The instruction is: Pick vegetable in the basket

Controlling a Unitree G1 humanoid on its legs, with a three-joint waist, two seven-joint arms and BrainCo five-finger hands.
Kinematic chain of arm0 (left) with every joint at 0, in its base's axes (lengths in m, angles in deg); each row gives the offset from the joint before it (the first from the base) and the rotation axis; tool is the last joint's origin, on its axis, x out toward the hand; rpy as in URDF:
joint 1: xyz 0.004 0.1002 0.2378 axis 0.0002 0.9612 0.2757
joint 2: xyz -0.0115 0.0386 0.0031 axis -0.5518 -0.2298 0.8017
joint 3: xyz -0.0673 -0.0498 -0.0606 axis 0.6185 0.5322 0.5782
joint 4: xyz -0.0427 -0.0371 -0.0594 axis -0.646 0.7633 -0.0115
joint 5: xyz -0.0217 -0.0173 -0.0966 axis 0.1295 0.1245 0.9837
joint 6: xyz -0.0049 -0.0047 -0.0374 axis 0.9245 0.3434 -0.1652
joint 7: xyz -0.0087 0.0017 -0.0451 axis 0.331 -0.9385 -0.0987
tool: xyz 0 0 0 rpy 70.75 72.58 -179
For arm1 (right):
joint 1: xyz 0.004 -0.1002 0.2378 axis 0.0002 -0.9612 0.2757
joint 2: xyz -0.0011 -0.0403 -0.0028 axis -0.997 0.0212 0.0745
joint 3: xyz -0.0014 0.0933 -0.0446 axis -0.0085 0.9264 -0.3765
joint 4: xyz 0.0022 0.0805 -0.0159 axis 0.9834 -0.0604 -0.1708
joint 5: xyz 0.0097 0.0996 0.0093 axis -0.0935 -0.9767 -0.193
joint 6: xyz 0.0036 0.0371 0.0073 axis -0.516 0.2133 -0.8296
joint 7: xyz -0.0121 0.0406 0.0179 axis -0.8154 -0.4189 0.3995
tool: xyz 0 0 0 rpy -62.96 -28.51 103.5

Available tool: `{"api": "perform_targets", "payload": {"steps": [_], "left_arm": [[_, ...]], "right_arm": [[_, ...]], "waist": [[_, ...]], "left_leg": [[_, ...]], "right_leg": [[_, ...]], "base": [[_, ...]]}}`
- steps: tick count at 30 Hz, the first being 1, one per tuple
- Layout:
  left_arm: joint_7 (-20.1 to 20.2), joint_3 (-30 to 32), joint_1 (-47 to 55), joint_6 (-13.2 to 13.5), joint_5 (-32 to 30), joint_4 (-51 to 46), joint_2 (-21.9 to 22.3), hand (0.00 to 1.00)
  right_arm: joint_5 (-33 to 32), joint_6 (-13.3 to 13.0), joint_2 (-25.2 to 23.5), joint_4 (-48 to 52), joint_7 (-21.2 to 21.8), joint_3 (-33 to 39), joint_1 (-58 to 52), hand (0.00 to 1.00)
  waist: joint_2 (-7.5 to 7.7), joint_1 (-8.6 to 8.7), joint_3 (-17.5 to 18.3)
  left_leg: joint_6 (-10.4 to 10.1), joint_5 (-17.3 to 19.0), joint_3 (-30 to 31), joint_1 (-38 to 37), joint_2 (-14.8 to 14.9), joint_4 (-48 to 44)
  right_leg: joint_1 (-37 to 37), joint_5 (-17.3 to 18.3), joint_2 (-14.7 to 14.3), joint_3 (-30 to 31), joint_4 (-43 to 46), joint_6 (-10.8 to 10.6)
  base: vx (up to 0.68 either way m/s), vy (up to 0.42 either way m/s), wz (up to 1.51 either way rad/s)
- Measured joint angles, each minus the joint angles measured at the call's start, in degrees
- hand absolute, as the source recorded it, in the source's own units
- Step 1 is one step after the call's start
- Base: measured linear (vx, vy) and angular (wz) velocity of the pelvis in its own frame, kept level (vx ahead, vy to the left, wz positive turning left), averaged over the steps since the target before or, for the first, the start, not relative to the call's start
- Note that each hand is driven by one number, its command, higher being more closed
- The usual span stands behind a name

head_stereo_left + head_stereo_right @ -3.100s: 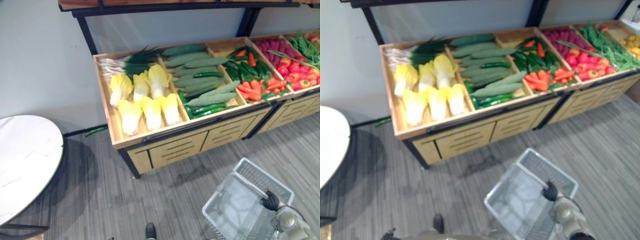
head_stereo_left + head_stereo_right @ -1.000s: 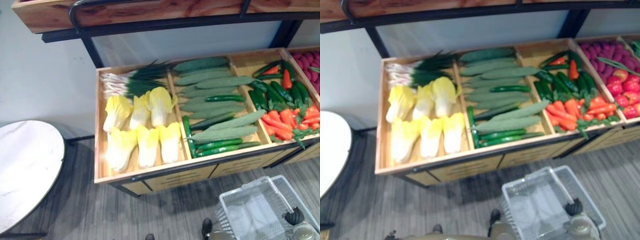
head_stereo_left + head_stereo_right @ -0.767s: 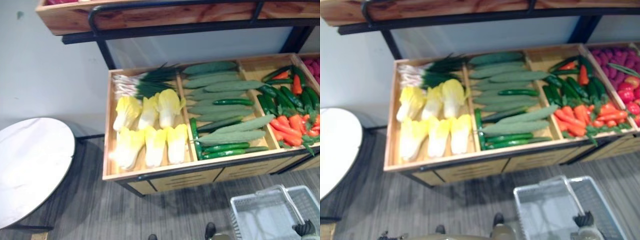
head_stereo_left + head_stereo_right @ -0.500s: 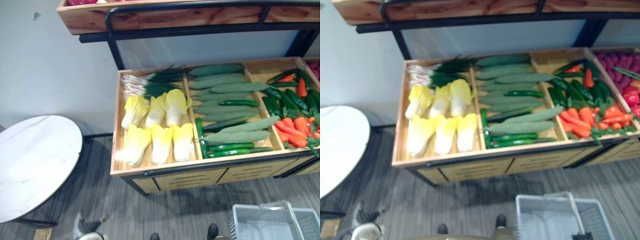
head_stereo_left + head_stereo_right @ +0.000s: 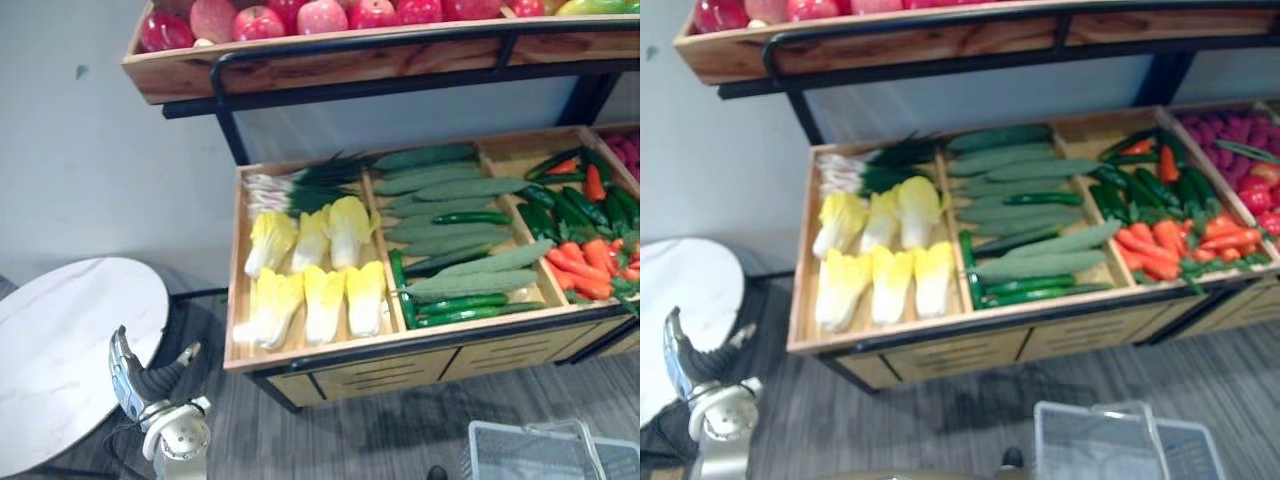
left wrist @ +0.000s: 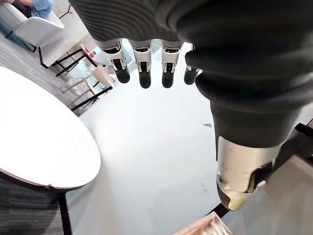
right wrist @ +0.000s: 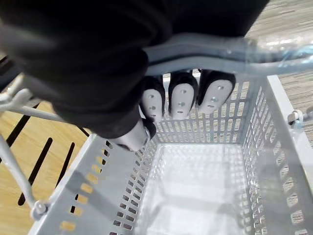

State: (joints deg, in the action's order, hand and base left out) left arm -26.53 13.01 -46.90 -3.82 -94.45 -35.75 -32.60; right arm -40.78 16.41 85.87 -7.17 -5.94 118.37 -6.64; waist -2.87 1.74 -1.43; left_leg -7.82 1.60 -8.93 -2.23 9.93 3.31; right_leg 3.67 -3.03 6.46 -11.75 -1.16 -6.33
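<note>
Basket (image 7: 98, 191) hangs from the right hand (image 7: 182, 100), whose fingers are clenched round the grey handle (image 7: 220, 51), grasping it. The basket's perforated grey floor lies bare. In the left eye view its rim sits at 5 o'clock.

Left hand (image 5: 150, 382): at 7 o'clock, upright, fingers straight and thumb spread, released and touching nothing.

Round white table (image 5: 70, 340): at 8 o'clock, just beside that hand.

Wooden display bin (image 5: 400, 342): from centre to 3 o'clock, divided into compartments.
- Left compartment: spring onions (image 5: 290, 178) at the back, with pale yellow cabbages (image 5: 310, 270) in two rows in front.
- Middle compartment: cucumbers (image 5: 450, 230), long pale ones and shorter dark ones.
- Right compartment: dark green peppers (image 5: 560, 195) behind carrots (image 5: 580, 266).

These vegetables all lie in the bin, well apart from both hands.

Upper shelf (image 5: 350, 55): at 12 o'clock, carrying red apples (image 5: 300, 18).
</note>
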Motion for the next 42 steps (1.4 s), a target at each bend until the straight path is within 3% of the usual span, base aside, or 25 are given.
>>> {"api": "perform_targets", "payload": {"steps": [4, 9, 11, 19, 37, 42], "left_arm": [[-0.94, -0.14, -3.52, -0.38, 0.20, 0.42, -0.52, 0.00], [-2.50, -0.28, -7.14, -1.59, 0.73, 4.28, -0.83, 0.00], [-2.67, -0.40, -8.32, -1.84, 0.87, 5.78, -1.39, 0.00], [-2.80, -0.63, -11.68, -4.15, 1.38, 12.61, -3.34, 0.00], [-2.26, -4.48, -12.06, -4.01, 2.99, 15.31, -4.93, 0.00], [-2.01, -5.22, -12.12, -3.97, 3.00, 15.91, -4.89, 0.00]], "right_arm": [[0.59, 0.01, 0.00, 0.06, 0.03, -2.44, 0.57, 1.00], [2.30, 0.04, 0.04, 2.11, 0.02, -5.09, 0.72, 1.00], [2.35, -0.01, 0.06, 2.61, 0.02, -6.33, 1.10, 1.00], [2.36, -0.10, 0.25, 4.51, 0.08, -10.54, 1.64, 1.00], [2.37, -0.11, 1.36, 7.49, 0.08, -14.69, 2.82, 1.00], [2.37, -0.15, 1.36, 7.49, 0.06, -15.07, 3.50, 1.00]], "waist": [[0.72, 1.26, 0.08], [0.80, 1.57, 0.06], [0.90, 2.81, -0.01], [1.36, 2.95, -0.42], [0.77, 3.18, -1.70], [0.78, 4.30, -1.78]], "left_leg": [[-0.04, 0.10, -0.58, -0.06, 0.10, 0.01], [-0.15, 1.33, -3.21, -1.06, 0.34, -0.56], [-0.20, 1.44, -3.40, -1.01, 0.38, -0.51], [-0.35, 2.42, -6.14, -1.04, 0.57, -1.17], [-0.30, 3.43, -7.75, 0.04, 0.46, -2.53], [-0.29, 3.43, -7.98, -0.08, 0.28, -2.48]], "right_leg": [[0.12, -0.11, -0.17, 0.70, -0.29, -0.10], [0.29, -0.56, -0.70, 3.01, -0.99, -0.03], [0.40, -0.56, -0.78, 3.15, -1.18, -0.03], [2.10, -1.04, -1.35, 5.67, -1.26, -0.03], [4.02, -1.12, -1.26, 7.26, -0.80, -0.16], [4.10, -1.27, -1.14, 7.64, -0.76, -0.20]], "base": [[0.00, -0.003, -0.06], [0.02, 0.002, -0.27], [0.03, 0.003, -0.12], [0.04, 0.002, -0.17], [0.00, -0.007, -0.05], [0.04, -0.001, -0.03]]}}
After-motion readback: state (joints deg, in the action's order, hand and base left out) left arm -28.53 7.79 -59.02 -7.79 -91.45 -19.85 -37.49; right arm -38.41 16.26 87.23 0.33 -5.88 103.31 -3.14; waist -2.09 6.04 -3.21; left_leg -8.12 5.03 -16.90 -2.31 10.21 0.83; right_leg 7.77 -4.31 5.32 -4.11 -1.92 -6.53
